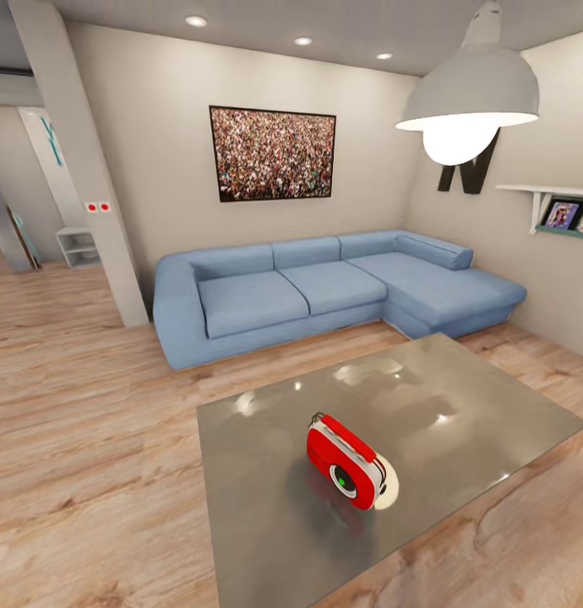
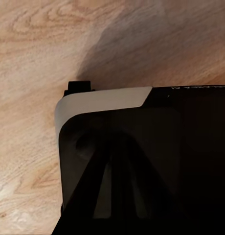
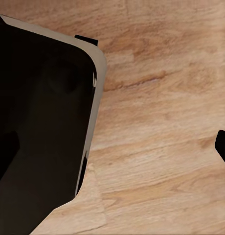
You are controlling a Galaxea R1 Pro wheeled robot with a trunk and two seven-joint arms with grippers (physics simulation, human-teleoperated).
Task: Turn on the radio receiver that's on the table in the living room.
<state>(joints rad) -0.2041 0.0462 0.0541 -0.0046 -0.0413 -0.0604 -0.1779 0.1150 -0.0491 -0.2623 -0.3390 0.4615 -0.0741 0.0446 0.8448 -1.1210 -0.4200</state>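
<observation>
The radio receiver (image 1: 345, 461) stands on the table (image 1: 460, 397), low and right of centre in the head view, toward the table's near edge, its green-centred dial facing the lower left. The table's glossy grey top mirrors the pendant lamp (image 1: 469, 93) hanging at upper right. Behind it, across the wood floor (image 1: 80, 439), sits the blue sofa (image 1: 325, 287) under a framed crowd photo (image 1: 273, 154). Both wrist views show a dark robot body over floorboards; whether the jaws are open or closed cannot be told.
</observation>
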